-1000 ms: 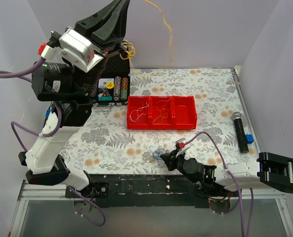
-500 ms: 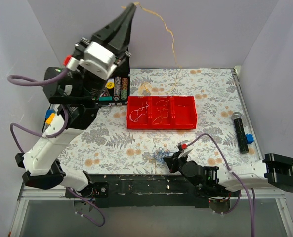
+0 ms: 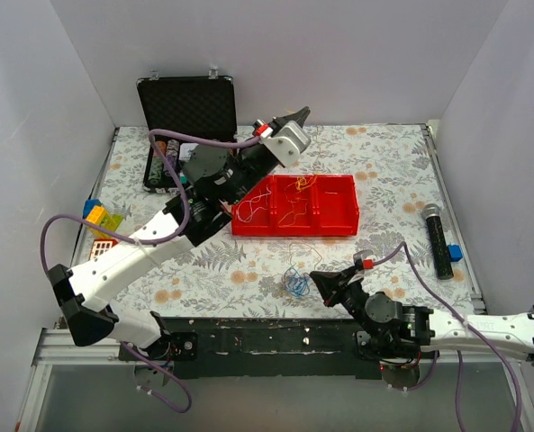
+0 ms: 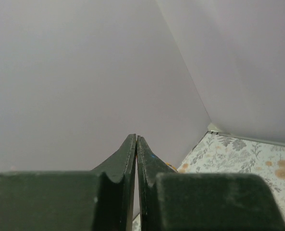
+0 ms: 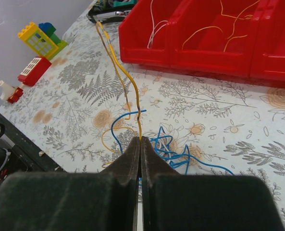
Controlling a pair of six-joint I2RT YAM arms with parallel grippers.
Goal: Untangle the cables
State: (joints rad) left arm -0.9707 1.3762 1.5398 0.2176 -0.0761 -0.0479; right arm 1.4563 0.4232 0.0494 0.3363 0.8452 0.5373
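Observation:
The cables lie partly as a blue bundle [image 3: 294, 283] [image 5: 180, 149] on the flowered cloth near the front edge. My right gripper [image 3: 315, 276] [image 5: 140, 139] sits just right of that bundle, shut on a yellow cable [image 5: 120, 72] that rises from between its fingertips. A red tray [image 3: 339, 220] [image 5: 200, 62] holds a white cable [image 3: 251, 205] in its left compartment and yellow-orange ones [image 3: 294, 211] in the middle. My left gripper [image 3: 301, 113] [image 4: 136, 136] is high up, beyond the tray's back edge, shut, with a sliver of orange wire at its seam.
An open black case [image 3: 187, 103] stands at the back left. Toy bricks [image 3: 100, 220] [image 5: 39, 38] lie at the left edge. A black microphone [image 3: 438, 238] and a small blue block [image 3: 455, 253] lie at the right. White walls enclose three sides.
My left arm has swung down at the back but is still high above the table, bringing its yellow-orange wire down. The right gripper has shifted slightly right beside the blue bundle.

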